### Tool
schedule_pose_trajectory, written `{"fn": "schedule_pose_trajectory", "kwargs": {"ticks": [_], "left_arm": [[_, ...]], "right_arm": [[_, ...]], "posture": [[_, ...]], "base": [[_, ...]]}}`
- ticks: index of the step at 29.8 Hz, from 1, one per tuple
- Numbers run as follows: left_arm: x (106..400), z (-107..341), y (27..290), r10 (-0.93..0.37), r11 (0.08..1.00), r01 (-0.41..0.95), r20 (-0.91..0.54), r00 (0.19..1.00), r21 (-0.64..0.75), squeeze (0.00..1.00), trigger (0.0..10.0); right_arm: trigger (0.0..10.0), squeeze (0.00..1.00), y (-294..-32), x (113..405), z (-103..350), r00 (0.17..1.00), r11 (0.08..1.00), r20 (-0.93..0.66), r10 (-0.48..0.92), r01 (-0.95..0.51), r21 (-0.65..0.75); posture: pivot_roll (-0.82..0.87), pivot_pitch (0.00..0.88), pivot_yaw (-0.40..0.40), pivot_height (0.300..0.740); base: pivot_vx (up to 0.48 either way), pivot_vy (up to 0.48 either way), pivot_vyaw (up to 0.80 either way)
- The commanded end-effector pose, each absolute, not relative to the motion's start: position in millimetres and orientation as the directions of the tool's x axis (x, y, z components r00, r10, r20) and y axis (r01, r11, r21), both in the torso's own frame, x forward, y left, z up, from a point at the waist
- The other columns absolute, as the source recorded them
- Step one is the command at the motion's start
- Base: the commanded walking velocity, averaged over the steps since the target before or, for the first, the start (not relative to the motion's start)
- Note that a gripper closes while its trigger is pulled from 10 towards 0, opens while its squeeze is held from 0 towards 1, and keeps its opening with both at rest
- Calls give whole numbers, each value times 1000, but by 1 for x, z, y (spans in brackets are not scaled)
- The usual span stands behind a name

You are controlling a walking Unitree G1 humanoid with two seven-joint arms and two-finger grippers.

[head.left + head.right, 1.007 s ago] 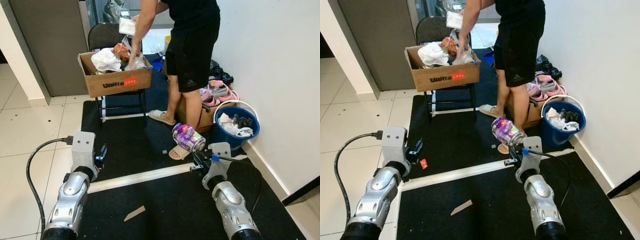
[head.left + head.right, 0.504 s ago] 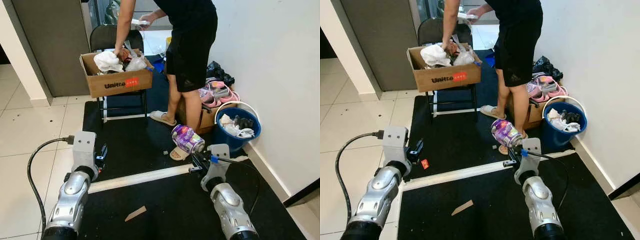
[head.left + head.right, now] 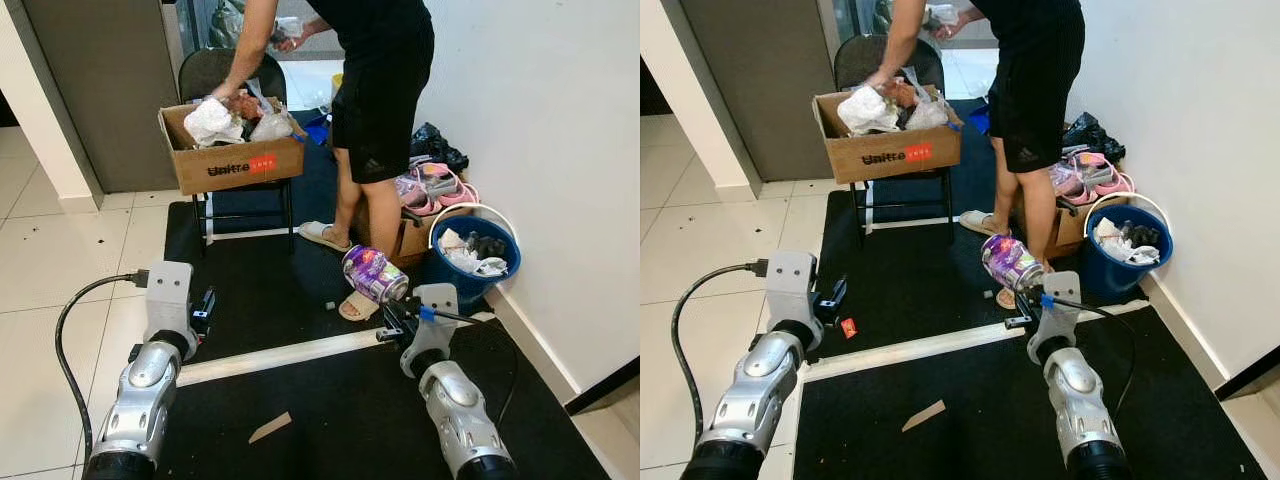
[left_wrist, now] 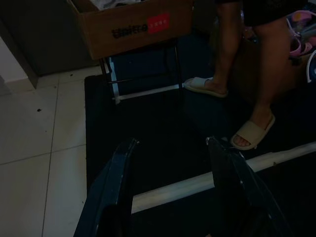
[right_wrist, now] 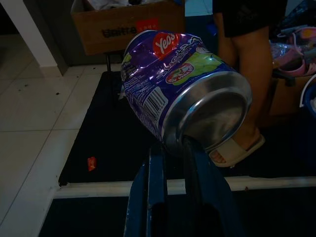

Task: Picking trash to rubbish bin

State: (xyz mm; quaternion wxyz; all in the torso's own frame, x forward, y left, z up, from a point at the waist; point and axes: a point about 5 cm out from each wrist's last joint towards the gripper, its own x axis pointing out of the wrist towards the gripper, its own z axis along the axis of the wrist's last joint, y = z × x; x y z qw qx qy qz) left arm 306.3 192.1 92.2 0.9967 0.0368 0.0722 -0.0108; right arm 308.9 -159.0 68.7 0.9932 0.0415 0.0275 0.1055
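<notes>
- Floor: white tiles (image 3: 60, 250) at left; black mat (image 3: 330, 400) across centre and lower frame.
- White strip (image 3: 280, 352) crosses mat.
- Cardboard scrap (image 3: 268, 427), lower centre.
- Blue bucket (image 3: 478, 270), right, by wall.

Ahead of you a cardboard box (image 3: 232, 150) sits on a chair (image 3: 215, 75), with a person (image 3: 380, 90) standing just to its right, one hand in the box. Right of the person's legs, against the wall (image 3: 540, 150), a bucket (image 3: 475, 262) rests on the floor, with shoes (image 3: 430, 185) behind it. Your right pincer (image 3: 390, 318) holds a can (image 3: 375, 274) in front of the person's feet, left of the bucket. Your left pincer (image 3: 204, 312) hangs over the mat's (image 3: 260, 270) left edge, well apart. A floor strip (image 3: 280, 355) runs between both arms.
</notes>
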Motion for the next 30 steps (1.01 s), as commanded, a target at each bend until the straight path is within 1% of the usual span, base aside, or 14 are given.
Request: {"fn": "schedule_pose_trajectory", "kwargs": {"ticks": [1,11,30], "left_arm": [[306,88,193,-20,996,34,-167,986,81,0,10000],[308,91,192,-30,995,45,-167,986,89,0,10000],[306,89,192,-39,995,53,-176,984,79,0,10000]], "right_arm": [[10000,0,-160,308,65,977,976,-64,206,-200,87],[10000,0,-157,309,66,976,974,-53,209,-203,98],[10000,0,-156,310,67,976,973,-49,212,-206,102]], "posture": [[-18,62,-19,740],[-12,61,-20,740],[-15,77,-20,740]], "base": [[0,0,0],[0,0,0],[263,0,0]]}}
